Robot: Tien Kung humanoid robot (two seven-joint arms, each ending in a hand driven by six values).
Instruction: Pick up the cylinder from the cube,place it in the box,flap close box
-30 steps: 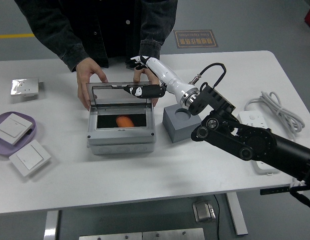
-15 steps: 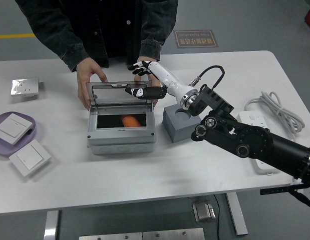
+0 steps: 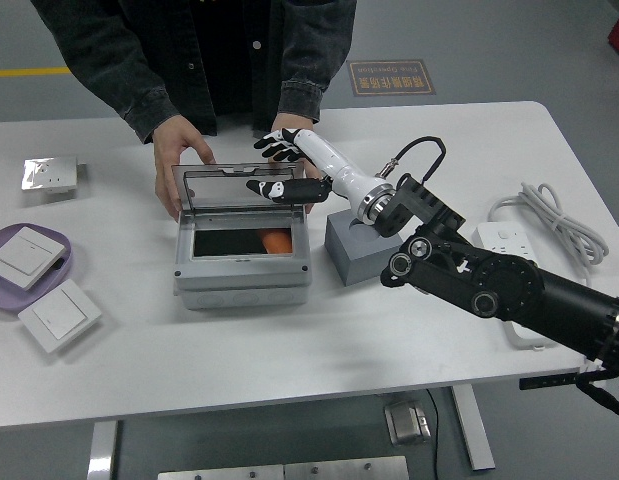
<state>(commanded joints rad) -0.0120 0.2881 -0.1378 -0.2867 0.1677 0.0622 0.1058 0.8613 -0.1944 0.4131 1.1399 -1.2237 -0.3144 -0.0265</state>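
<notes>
A grey box (image 3: 241, 270) stands mid-table with its clear lid (image 3: 239, 186) raised upright at the back. An orange cylinder (image 3: 277, 241) lies inside, at the right side. A grey cube (image 3: 361, 248) with a round hollow on top stands right of the box. My right hand (image 3: 279, 166) reaches over the lid's right top edge, fingers spread, holding nothing; its thumb lies along the lid's front. A person at the far side holds the box's back with both hands: one hand (image 3: 179, 150) at its left, the other hidden behind my hand.
A purple dish (image 3: 37, 262) with a wall switch and a second switch (image 3: 59, 315) lie at the left. A silver socket plate (image 3: 49, 173) lies at the far left. A white power strip (image 3: 514, 290) with cable lies at the right.
My right hand has moved slightly down at the lid's top edge. The orange cylinder has shifted to the right inside the box. The lid stays upright.
</notes>
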